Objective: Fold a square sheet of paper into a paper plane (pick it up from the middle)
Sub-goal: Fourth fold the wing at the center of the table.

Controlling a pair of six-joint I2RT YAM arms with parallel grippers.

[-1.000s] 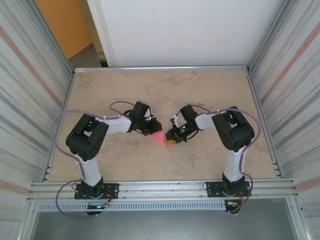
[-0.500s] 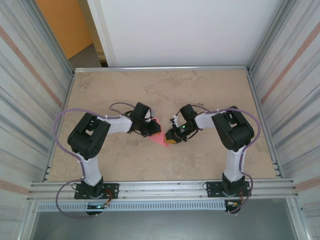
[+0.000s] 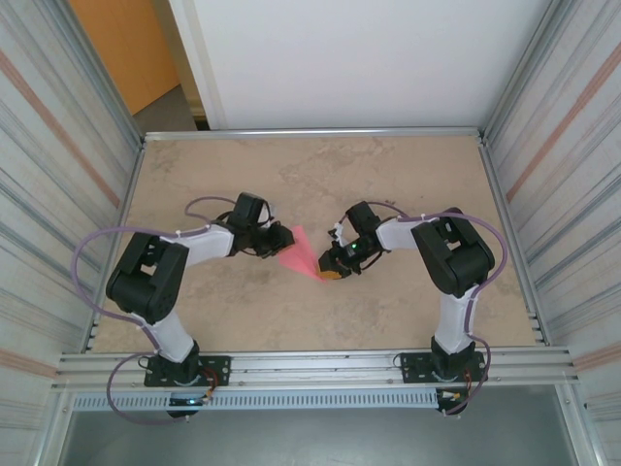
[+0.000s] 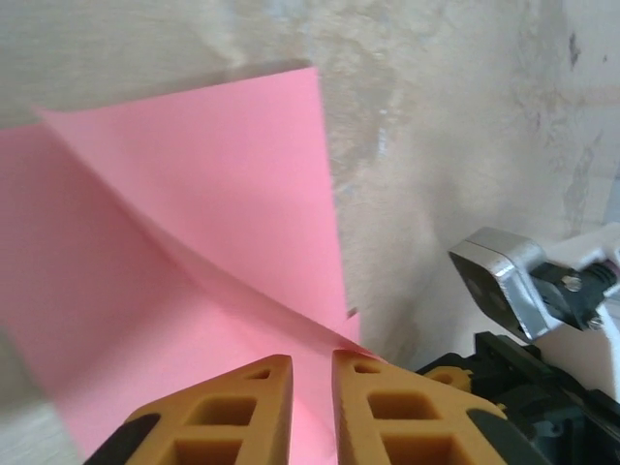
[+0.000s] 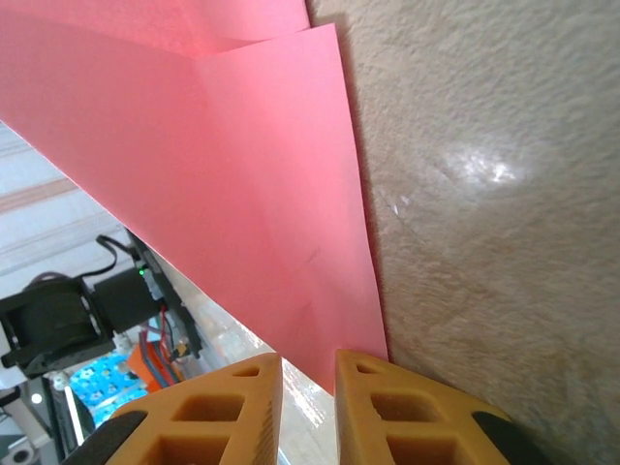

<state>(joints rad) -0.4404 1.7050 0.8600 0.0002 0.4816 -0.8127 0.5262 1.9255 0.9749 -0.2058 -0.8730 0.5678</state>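
- The square sheet of paper [image 3: 300,254], pink and creased into a pointed shape, lies at mid-table between the two grippers, with its narrow tip toward the near edge.
- The left gripper [image 3: 278,239] is at the sheet's left side. Its yellow fingers [image 4: 247,392] stand a narrow slit apart with pink showing through, and I cannot tell whether they pinch it.
- The right gripper [image 3: 330,269] meets the pointed corner. Its fingers are also narrowly apart, and I cannot tell whether they grip the paper.
- The table [image 3: 417,175] is beige with a marbled, stone-like top.
- An aluminium rail [image 3: 310,365] along the near edge carries both arm bases.
- Pale striped curtain-like sheets wall both sides, a white panel [image 3: 340,58] closes the back, and an orange surface [image 3: 121,44] shows beyond the far left corner.
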